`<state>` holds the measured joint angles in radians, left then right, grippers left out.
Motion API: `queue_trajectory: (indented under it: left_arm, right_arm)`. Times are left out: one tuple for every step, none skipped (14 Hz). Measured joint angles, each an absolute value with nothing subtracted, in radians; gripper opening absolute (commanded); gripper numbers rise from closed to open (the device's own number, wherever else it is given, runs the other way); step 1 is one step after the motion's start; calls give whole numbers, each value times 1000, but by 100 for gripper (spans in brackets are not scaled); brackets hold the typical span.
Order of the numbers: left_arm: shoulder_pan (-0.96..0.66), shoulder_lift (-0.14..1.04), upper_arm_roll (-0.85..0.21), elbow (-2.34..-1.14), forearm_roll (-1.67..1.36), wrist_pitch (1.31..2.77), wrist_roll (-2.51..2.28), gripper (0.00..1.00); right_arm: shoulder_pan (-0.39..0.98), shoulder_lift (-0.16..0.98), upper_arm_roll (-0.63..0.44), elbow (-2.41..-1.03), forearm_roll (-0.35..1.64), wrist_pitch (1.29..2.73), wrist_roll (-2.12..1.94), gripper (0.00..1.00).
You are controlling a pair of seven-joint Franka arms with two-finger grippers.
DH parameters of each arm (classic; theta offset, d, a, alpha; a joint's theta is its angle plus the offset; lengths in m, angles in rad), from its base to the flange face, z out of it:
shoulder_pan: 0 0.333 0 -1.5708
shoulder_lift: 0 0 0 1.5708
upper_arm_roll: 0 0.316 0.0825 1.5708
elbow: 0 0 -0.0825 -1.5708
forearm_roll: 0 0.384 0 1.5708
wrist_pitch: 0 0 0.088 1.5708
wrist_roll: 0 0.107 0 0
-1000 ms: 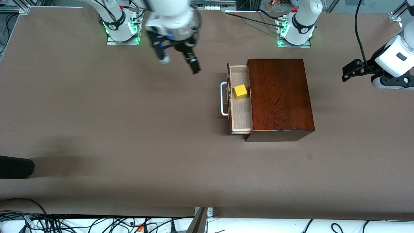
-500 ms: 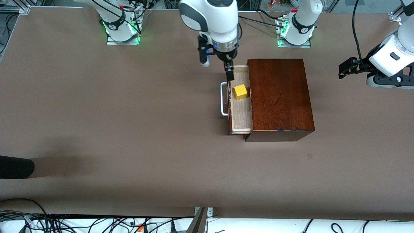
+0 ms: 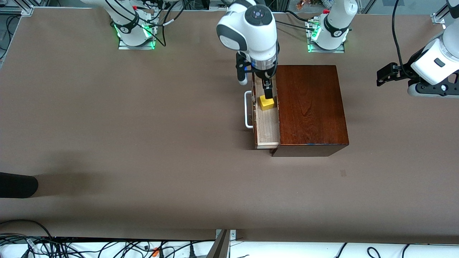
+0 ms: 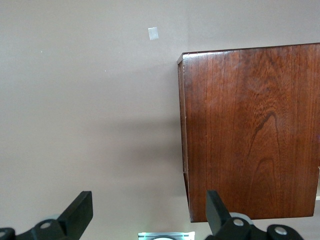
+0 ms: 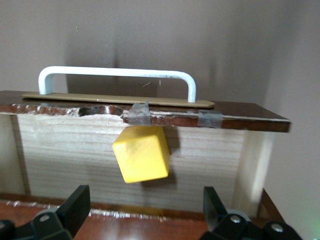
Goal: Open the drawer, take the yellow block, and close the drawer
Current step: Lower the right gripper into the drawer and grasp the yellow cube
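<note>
Brown matting covers the desk (image 3: 143,143), and the wooden box (image 3: 308,107) sits toward the left arm's end of it, a little closer to the edge where the arm bases stand. Its drawer (image 3: 267,125) is already pulled out toward the right arm's end, the white handle (image 3: 247,109) leading and the pale wood floor exposed, so the opening step looks finished. Over the last second the right gripper (image 3: 267,94) has swung across from open desk near its own base to a spot directly over the drawer, and it now hangs just above the yellow block (image 3: 267,103). That puts the task at the start of the pick, in my judgement. The block rests on the drawer floor, in the part of the drawer closer to the base edge, close against the inside of the drawer front. In the right wrist view the block (image 5: 141,153) lies between the two fingers (image 5: 75,205), roughly centred, with clear space on both sides; the fingers are spread fully wide and have hold of nothing. What is left seems to be a short descent and a squeeze, taking care that a finger does not catch the drawer front. Off by the corner at its own end, the left gripper (image 4: 150,212) waits over bare desk beside the box, fingers apart and empty.
</note>
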<state>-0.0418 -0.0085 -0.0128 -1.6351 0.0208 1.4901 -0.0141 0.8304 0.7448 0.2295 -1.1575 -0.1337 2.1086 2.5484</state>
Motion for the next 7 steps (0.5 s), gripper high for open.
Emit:
queue_trajectory:
  left_arm:
    - [-41, -8, -13, -1635, 21, 1489, -14, 100]
    - [-41, -8, -13, -1635, 21, 1489, -14, 100]
    - [-41, -8, -13, -1635, 21, 1489, -14, 100]
    - [-40, -8, -13, -1635, 21, 1489, -14, 100]
    - [-40, -8, -13, -1635, 21, 1489, -14, 100]
    - [-40, -8, -13, -1635, 21, 1489, -14, 100]
    - [-40, -8, -13, -1635, 21, 1489, -14, 100]
  right_arm:
    - [831, 757, 224, -1156, -134, 2112, 2548, 100]
    - [831, 769, 220, -1155, -137, 2114, 2548, 100]
    - [831, 780, 218, -1155, -147, 2117, 2548, 100]
    - [831, 790, 218, -1154, -158, 2122, 2548, 100]
    - [832, 798, 218, -1154, -165, 2126, 2548, 100]
    - [832, 806, 218, -1154, -167, 2133, 2548, 100]
    - [833, 811, 218, -1153, -167, 2142, 2548, 100]
